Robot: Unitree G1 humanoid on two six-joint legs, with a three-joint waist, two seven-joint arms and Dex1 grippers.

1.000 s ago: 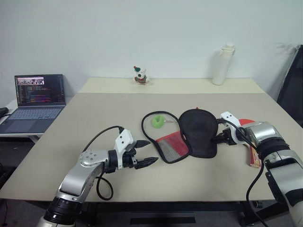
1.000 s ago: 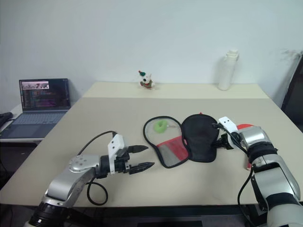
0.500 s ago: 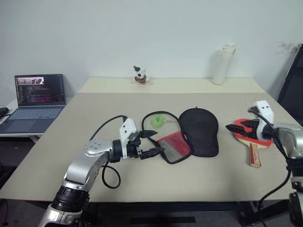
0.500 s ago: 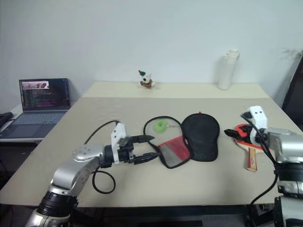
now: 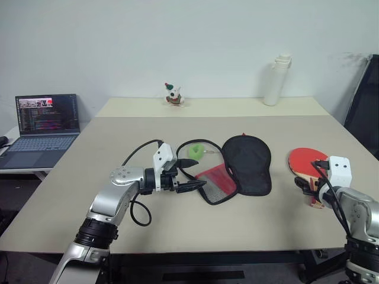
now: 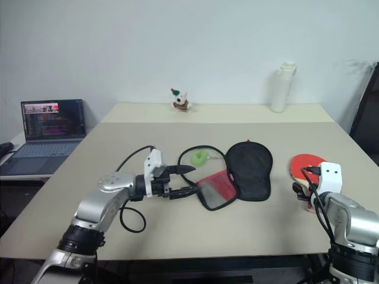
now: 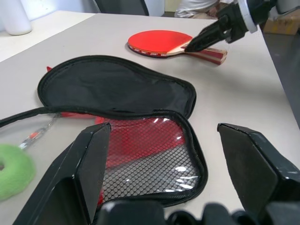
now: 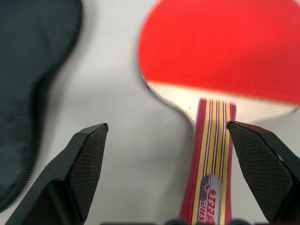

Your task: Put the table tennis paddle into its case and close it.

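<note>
Head views: the case (image 5: pixel 237 170) lies unzipped at the table's (image 5: pixel 89 177) centre; the table tennis paddle (image 5: pixel 308 161) lies flat near the right edge, well apart from it. Left wrist view: the left gripper (image 7: pixel 164 154), jaws spread wide and empty, faces the case's mesh lining. Right wrist view: the right gripper (image 8: pixel 168 164), wide open and empty, hovers above the paddle's handle.

One paddle (image 5: pixel 308 160), one case (image 5: pixel 247 164), one green ring (image 5: pixel 196 151), one bottle (image 5: pixel 274 80), one laptop (image 5: pixel 39 129), perhaps one figurine (image 5: pixel 173 94).
</note>
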